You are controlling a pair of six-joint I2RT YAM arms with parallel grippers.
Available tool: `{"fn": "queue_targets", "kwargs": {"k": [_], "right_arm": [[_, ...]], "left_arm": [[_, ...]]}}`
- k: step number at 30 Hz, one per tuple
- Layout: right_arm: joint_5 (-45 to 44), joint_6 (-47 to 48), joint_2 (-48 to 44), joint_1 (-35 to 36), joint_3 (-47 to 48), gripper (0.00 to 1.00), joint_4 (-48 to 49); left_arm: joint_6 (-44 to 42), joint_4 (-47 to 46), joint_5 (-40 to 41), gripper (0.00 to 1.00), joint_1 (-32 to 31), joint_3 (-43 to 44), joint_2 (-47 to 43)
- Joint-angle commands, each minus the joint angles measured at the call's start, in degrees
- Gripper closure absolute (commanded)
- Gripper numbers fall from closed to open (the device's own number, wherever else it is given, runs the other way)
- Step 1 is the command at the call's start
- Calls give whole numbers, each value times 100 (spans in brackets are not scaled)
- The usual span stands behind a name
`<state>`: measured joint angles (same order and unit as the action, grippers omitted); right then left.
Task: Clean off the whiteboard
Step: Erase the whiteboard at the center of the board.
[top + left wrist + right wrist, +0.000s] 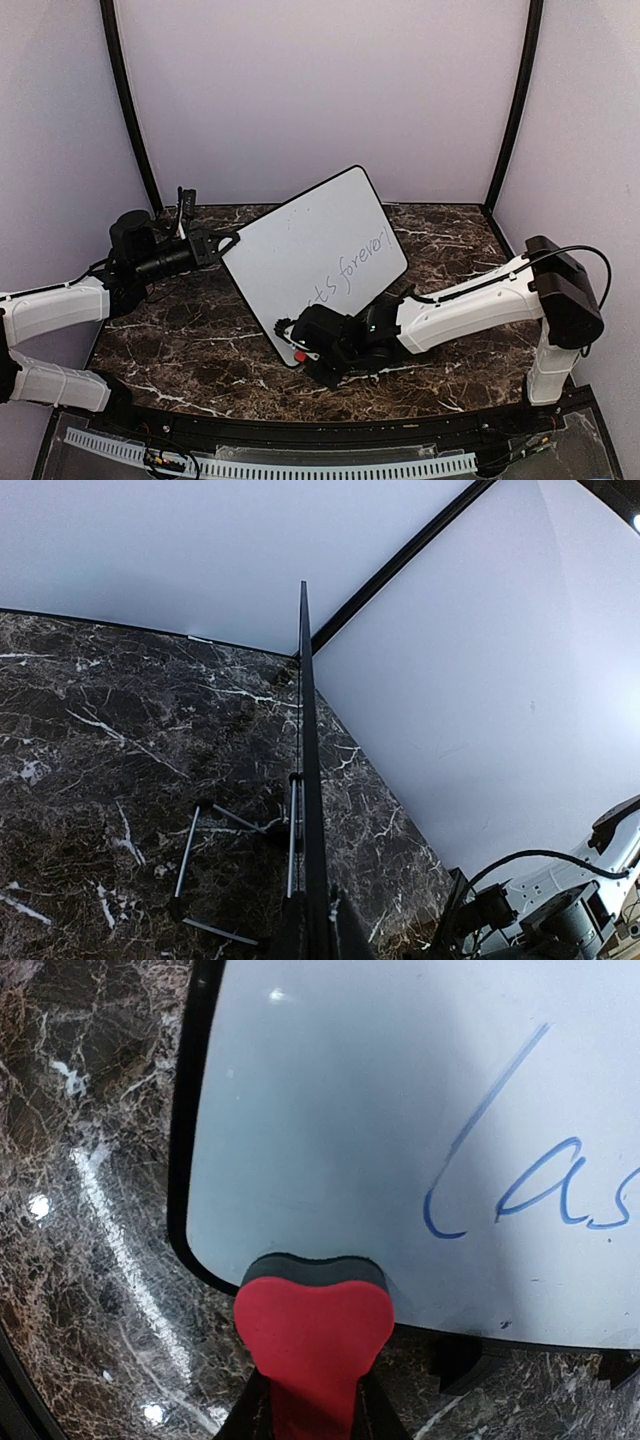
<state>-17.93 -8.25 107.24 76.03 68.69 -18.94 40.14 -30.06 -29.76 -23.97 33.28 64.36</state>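
Note:
The whiteboard (320, 250) stands tilted on the dark marble table, with handwriting (350, 272) across its lower half. My left gripper (226, 244) is shut on its left edge. In the left wrist view the whiteboard (308, 780) is seen edge-on, running up from between the left gripper (320, 938) fingers. My right gripper (303, 347) is shut on a red eraser (300, 357) at the board's bottom corner. In the right wrist view the eraser (315, 1325) is squeezed in the right gripper (315, 1405), its dark felt face against the whiteboard (360, 1130) near the lower rim. Blue letters (540, 1195) lie to the right.
A wire stand (190, 855) lies behind the board on the marble table (190, 340). A small black foot (460, 1362) sits under the board's rim. White walls and black corner posts (128, 110) close in the back and sides.

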Motion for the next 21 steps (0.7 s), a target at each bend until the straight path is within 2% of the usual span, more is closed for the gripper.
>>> {"fn": "queue_targets", "kwargs": {"k": [1,12,21], "right_arm": [[-291,5,-169,-277,408,82,275],[-134,425,189,-561,1219,82,289],[-122,72,-60,-493,471,83,286]], "left_arm": [[155,-619,-191,100,-56,126,-270],[148,-606,-182,100,-56,127,-307],[153,-606,-182,100,-56,135,-349]]}}
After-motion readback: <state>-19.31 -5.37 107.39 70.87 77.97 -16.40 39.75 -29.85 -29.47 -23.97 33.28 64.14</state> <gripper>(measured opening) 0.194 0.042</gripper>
